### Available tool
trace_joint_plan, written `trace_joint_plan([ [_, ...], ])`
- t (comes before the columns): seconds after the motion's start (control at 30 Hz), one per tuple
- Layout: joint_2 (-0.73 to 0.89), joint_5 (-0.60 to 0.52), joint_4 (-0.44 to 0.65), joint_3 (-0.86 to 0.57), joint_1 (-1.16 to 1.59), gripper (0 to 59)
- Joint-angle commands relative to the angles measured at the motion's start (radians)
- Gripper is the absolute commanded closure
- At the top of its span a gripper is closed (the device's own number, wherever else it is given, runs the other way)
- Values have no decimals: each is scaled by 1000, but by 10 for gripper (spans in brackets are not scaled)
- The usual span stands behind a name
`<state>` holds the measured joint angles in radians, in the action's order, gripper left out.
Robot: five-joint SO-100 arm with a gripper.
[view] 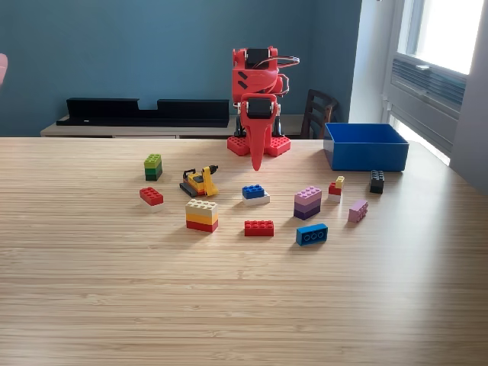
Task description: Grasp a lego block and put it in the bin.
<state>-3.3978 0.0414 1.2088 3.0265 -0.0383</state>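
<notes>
The red arm stands folded at the far middle of the table, and its gripper (pixel 257 162) hangs point-down, shut and holding nothing. The blue bin (pixel 365 146) sits at the exterior view's right, beside the arm's base. Several lego blocks lie scattered in front of the arm: a blue-and-white one (pixel 255 194) just below the gripper tip, a red one (pixel 259 227), a blue one (pixel 312 234), a purple stack (pixel 308 202), a cream-yellow-red stack (pixel 202 214) and a green stack (pixel 153 166).
A small yellow toy vehicle (pixel 200 181) sits left of the gripper. A black block (pixel 377 181) and a pink block (pixel 357 210) lie in front of the bin. A long black tray (pixel 145 112) and a chair (pixel 319 112) stand behind the table.
</notes>
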Motion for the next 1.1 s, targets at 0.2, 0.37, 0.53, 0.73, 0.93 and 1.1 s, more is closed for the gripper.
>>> trace_joint_plan([
  [0.2, -26, -3, 3, -3, 2, 586],
  [0.37, -26, 2, 3, -3, 5, 586],
  [0.53, -26, -5, -3, -3, 8, 586],
  [0.73, -26, -8, -57, -6, 20, 586],
  [0.93, -23, -21, -106, -84, 37, 492],
  [1.1, 89, 9, -141, -186, 71, 429],
])
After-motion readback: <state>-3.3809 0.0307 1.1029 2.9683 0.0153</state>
